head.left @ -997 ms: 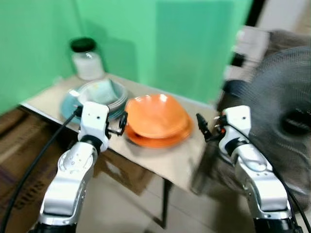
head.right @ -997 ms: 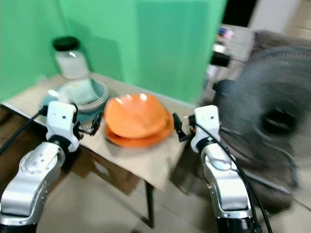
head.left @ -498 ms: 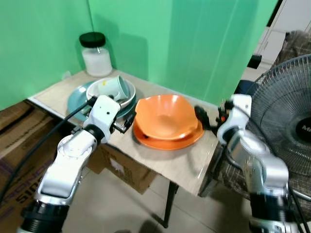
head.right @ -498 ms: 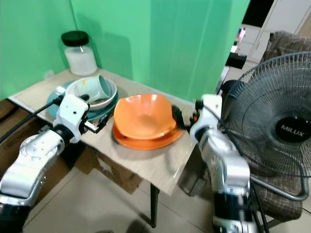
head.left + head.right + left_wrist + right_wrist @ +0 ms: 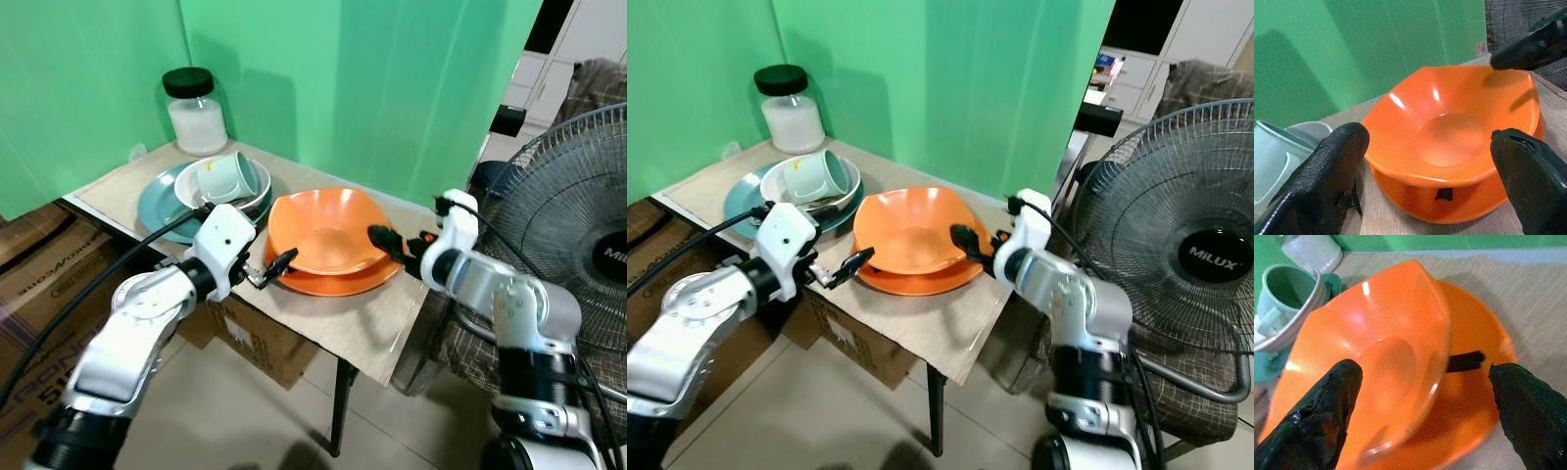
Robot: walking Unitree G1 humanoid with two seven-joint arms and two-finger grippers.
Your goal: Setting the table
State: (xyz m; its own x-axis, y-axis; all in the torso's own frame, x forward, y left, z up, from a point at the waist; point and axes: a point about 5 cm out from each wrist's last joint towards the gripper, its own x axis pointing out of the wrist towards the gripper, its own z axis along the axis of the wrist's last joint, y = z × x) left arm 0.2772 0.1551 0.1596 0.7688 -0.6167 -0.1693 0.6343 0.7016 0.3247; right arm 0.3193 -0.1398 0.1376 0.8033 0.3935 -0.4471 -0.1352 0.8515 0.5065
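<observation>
Orange bowl (image 5: 320,230) on orange plate (image 5: 338,279) near table (image 5: 367,328) front edge; left gripper (image 5: 277,266) and right gripper (image 5: 384,240) flanking stack, jaws spread, apparently for two-sided lift; mug (image 5: 223,177) tipped in white bowl (image 5: 257,186) toward back corner.

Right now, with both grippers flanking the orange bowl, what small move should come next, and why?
Probably close both in on the orange bowl: left gripper and right gripper sit open at opposite rims, neither gripping yet, the bowl resting on the orange plate.

orange bowl (image 5: 321,230), teal plate (image 5: 157,206), green wall (image 5: 294,69)
</observation>
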